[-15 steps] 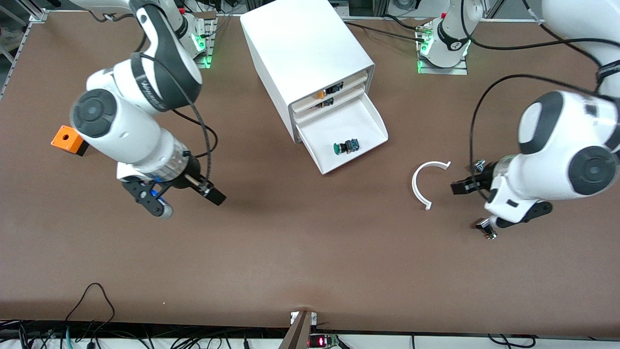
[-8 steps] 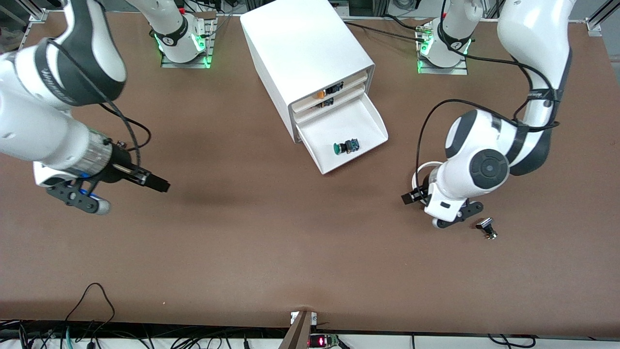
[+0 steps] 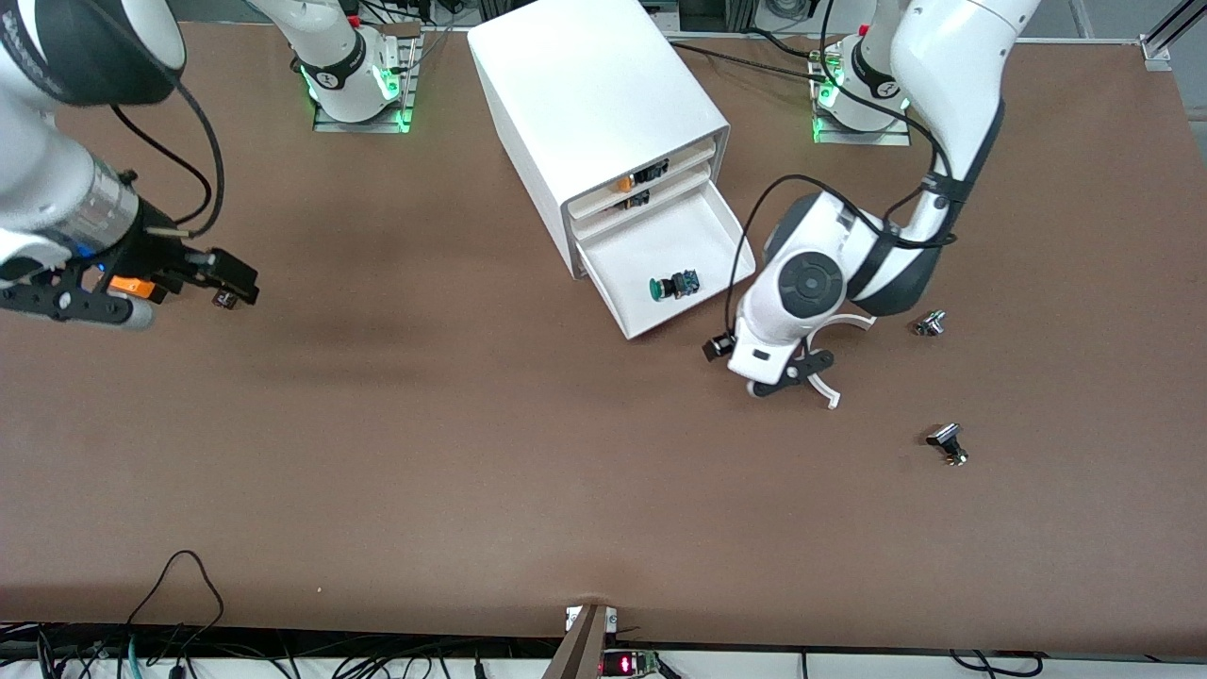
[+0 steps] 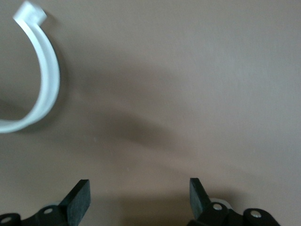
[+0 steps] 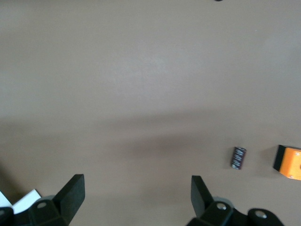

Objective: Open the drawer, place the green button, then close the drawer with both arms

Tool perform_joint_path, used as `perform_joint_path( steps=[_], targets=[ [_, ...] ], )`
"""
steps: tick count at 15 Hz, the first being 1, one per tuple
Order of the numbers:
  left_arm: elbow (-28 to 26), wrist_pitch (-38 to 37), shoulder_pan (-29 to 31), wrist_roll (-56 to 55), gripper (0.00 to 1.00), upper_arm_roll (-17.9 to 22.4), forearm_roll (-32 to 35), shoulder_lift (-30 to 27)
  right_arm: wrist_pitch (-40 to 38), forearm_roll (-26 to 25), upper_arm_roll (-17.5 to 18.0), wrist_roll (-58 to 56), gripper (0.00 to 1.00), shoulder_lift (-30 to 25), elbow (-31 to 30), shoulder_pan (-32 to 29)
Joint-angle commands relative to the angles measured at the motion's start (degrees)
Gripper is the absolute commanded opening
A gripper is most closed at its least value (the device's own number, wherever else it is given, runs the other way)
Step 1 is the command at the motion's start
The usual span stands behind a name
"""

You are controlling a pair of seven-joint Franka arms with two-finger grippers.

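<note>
Front view: the white box cabinet (image 3: 594, 113) stands at the middle of the table (image 3: 471, 471), its lowest drawer (image 3: 698, 236) pulled out; the green-capped button (image 3: 671, 287) lies in that drawer, near its front edge; the upper drawers (image 3: 641, 186) show orange and black parts. The left gripper (image 3: 719, 347) hangs over the table just beside the open drawer's front corner, toward the left arm's end; a white curved plastic strip (image 3: 830, 391) lies partly under that arm's wrist; two small silver parts (image 3: 931, 323) and (image 3: 947, 443) rest well apart from it, nearer the left arm's end. The right gripper (image 3: 226, 280) is over the table at the right arm's end, with an orange box (image 3: 127, 285) showing by its wrist.

Left wrist view: the left gripper's fingers (image 4: 79, 200) are spread wide with nothing between them; bare table lies below, the white curved strip (image 4: 44, 84) off to one side.

Right wrist view: the right gripper's fingers (image 5: 70, 193) are likewise parted and empty; a small dark cylinder (image 5: 239, 157) lies on the table beside the orange box (image 5: 289, 162).
</note>
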Motion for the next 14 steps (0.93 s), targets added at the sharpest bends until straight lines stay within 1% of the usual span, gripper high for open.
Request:
perform_joint_path(
  steps=[1,2,4,6,9,10,11,12,14],
  targets=[
    [-4.7,1.6,-0.7,-2.3,0.88,-1.3,1.4,-2.3,0.7,-1.0,1.2,-3.8,1.0,-6.6,-6.8,-2.5],
    [-6.0,3.3,-0.8,-2.3,0.87,-1.3,1.5,-2.3,0.6,-1.0,1.0,-4.3,1.0,-8.1,-7.9,-2.5],
    [-9.5,9.4,-0.8,-2.3,0.87,-1.3,1.5,-2.5,0.2,-0.8,0.6,-4.3,1.0,-10.5,-9.9,-2.5],
    [-11.8,14.6,-0.8,-2.4,0.88,-1.4,1.5,-2.5,0.1,-0.7,0.6,-4.2,1.0,-10.5,-9.9,-2.6],
    [-12.3,14.7,-0.8,-2.7,0.89,-2.4,1.5,-2.7,-2.7,-0.4,0.5,-4.3,1.0,-10.1,-8.9,-2.6],
    [-12.7,14.7,-0.5,-3.1,0.89,-3.7,1.5,-2.8,-2.7,-0.1,0.3,-4.3,1.0,-10.1,-8.3,-2.6],
    [-13.3,14.7,-0.3,-4.6,0.93,-4.4,1.4,-3.2,-2.9,0.1,0.2,-4.3,1.0,-9.9,-8.0,-2.6],
    [-14.5,14.6,-0.3,-6.2,0.94,-4.9,1.4,-3.9,-2.7,0.5,0.0,-4.5,1.0,-9.9,-8.0,-2.6],
    [-15.5,14.4,-0.1,-8.7,0.95,-6.7,0.9,-3.9,-2.0,4.6,-2.3,-7.8,1.0,-10.1,-8.2,-2.6]
  ],
)
